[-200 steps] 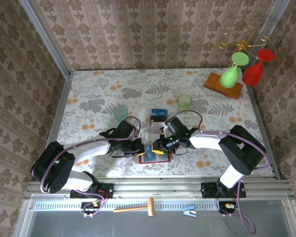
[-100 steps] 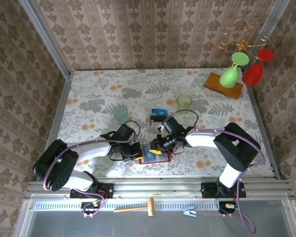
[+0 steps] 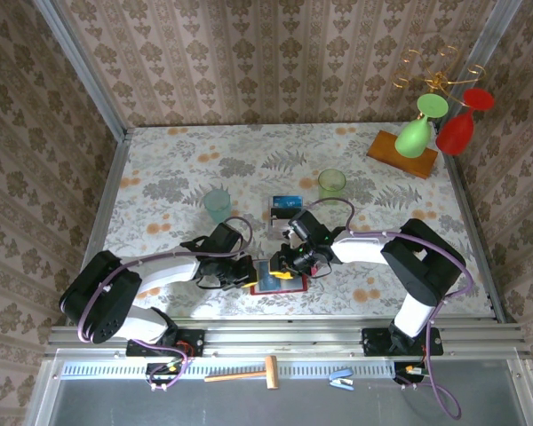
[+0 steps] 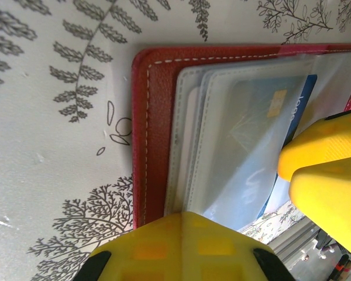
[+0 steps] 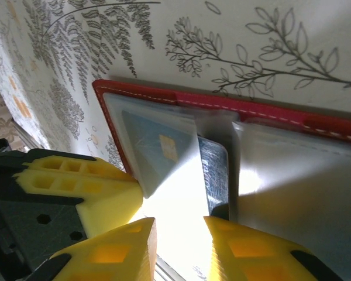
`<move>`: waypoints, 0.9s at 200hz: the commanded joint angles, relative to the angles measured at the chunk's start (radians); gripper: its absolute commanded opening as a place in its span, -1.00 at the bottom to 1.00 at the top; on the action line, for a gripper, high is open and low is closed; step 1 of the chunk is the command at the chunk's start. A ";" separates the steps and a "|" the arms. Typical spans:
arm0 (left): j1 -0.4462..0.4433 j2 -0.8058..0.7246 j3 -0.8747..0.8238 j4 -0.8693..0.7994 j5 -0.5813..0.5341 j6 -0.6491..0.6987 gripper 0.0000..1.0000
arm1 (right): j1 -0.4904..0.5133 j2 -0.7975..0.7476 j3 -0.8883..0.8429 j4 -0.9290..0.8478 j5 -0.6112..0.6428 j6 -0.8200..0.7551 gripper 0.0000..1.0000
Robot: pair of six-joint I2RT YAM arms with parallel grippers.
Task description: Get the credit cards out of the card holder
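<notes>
**Card holder** point(image 3: 275, 287): lies open and flat on the worktop point(image 3: 160, 169), lower centre of the overhead view, between my two wrists.

**Left fingers** point(image 3: 249, 271): clenched, with the holder's thin edge between them. At the bottom of the left wrist frame, the left fingers point(image 4: 181, 237) sit at the holder's red edge point(image 4: 155, 129). I judge that they are gripping it.

**Right fingers** point(image 5: 178, 243): parted a little, low in the frame over the clear sleeves point(image 5: 281, 170). Nothing is visibly pinched.

**Blue card** point(image 4: 251, 134): inside a sleeve, gold chip point(image 4: 276, 102) uppermost. From the right wrist, a darker card edge point(image 5: 213, 170) pokes out between two sleeves at mid-frame.

**Handling, by judgement:** the cards look light, stiff, thin and slick. The sleeves look soft and glossy and are likely to drag along with a card. The best hold is the exposed short edge, pinched flat across both faces, with the holder kept pressed down.

**Writing:** there is pale lettering on the blue card, but the sleeve blurs it too much to read. No brand is legible.
</notes>
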 commanded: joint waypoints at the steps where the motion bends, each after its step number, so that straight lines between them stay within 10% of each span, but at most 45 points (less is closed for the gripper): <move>1: 0.006 0.005 -0.022 -0.043 -0.031 0.026 -0.98 | 0.007 0.000 0.026 -0.088 0.050 -0.039 -0.40; 180: 0.007 -0.072 0.103 -0.135 -0.031 0.027 -0.93 | -0.009 -0.106 0.026 -0.118 0.088 -0.057 -0.39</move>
